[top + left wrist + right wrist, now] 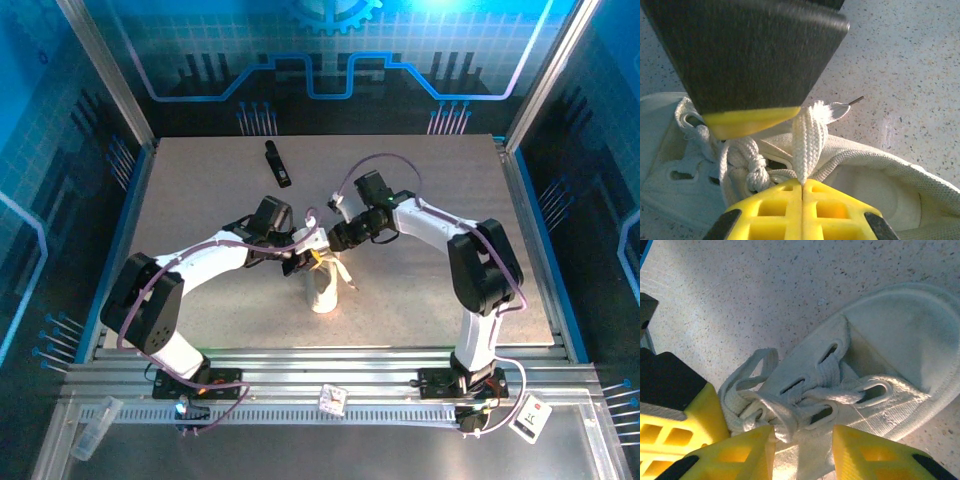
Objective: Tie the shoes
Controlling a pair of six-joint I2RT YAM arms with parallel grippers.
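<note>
The small white sneaker [322, 288] lies in the middle of the table [200, 180], its flat off-white laces [790, 410] loosely knotted. The left arm [205, 262] and the right arm [440, 222] bend inward and meet above it. The left gripper [802, 189] is closed, pinching a lace [809, 135] that rises from the sneaker. The right gripper [802, 450] stands partly open over the laces, holding nothing.

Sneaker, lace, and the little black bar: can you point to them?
sneaker [323, 293], top external view, its white lower end
lace [808, 142], left wrist view, middle of the flat strand
black bar [278, 164], top external view, its middle
</note>
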